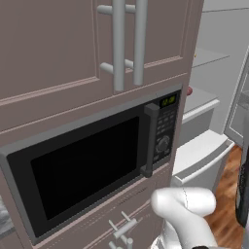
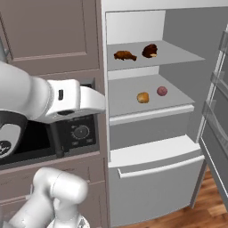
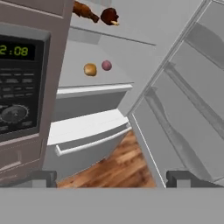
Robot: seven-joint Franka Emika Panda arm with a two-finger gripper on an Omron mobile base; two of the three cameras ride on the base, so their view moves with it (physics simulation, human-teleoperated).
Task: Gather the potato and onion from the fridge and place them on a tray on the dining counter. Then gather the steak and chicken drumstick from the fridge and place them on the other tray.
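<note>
My arm [image 2: 53,102] before microwave [image 1: 87,165]; fridge [image 2: 151,169] at 3 o'clock of it. Drumstick [image 2: 124,55] and steak [image 2: 150,50] on upper shelf, steak at drumstick's 3 o'clock. Potato [image 2: 142,97], onion [image 2: 162,91] on shelf below.

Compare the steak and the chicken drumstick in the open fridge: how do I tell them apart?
The steak is darker, reddish-brown and rounded with a pale tan spot; the chicken drumstick is lighter orange-brown and elongated, tapering toward one end. In the right base view the steak lies right of the drumstick. Both rest on the fridge's upper shelf.
</note>
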